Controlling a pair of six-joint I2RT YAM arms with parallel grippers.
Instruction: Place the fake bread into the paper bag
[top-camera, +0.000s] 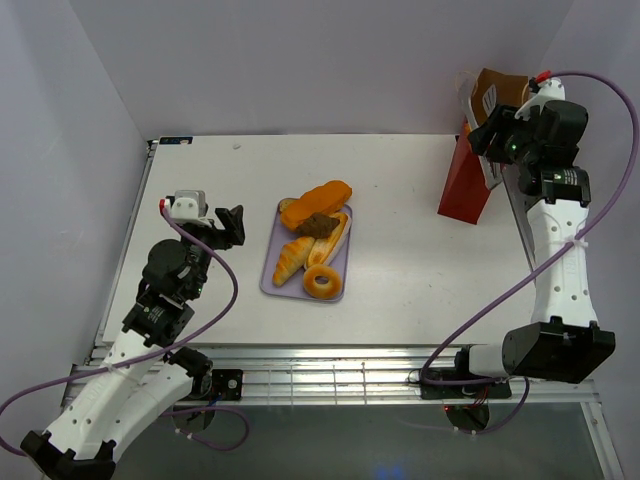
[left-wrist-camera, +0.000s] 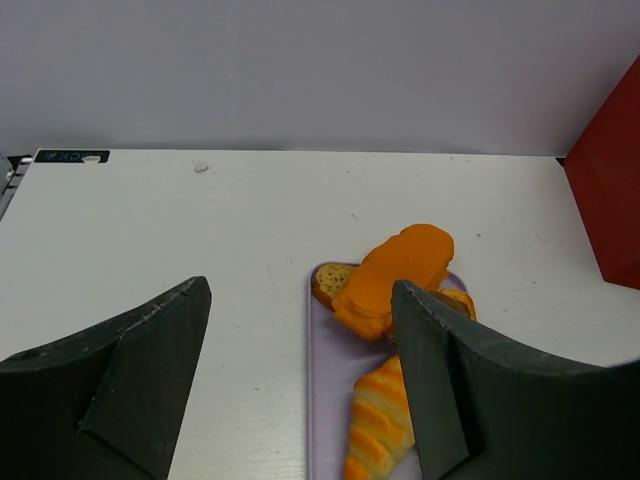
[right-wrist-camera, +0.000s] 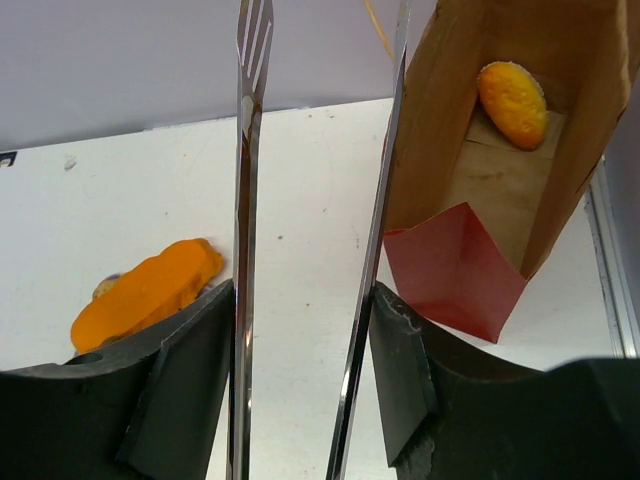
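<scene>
Fake bread lies on a lavender tray (top-camera: 270, 282): an orange loaf (top-camera: 318, 198), a dark brown piece (top-camera: 318, 224), a croissant (top-camera: 291, 258) and a tan ring donut (top-camera: 323, 282). The red and brown paper bag (top-camera: 465, 185) stands at the far right. My right gripper (right-wrist-camera: 305, 370) holds metal tongs (right-wrist-camera: 245, 200), whose tips are spread and empty, by the bag's open mouth (right-wrist-camera: 455, 270). One orange-brown pastry (right-wrist-camera: 511, 103) lies inside the bag. My left gripper (left-wrist-camera: 300, 390) is open and empty, high to the left of the tray, facing the loaf (left-wrist-camera: 400, 275) and croissant (left-wrist-camera: 378, 425).
White walls close in the table at the back and on both sides. A metal rail (top-camera: 330, 375) runs along the near edge. The bag's red side (left-wrist-camera: 610, 200) shows at the right of the left wrist view. A seeded bun slice (left-wrist-camera: 330, 282) lies under the loaf.
</scene>
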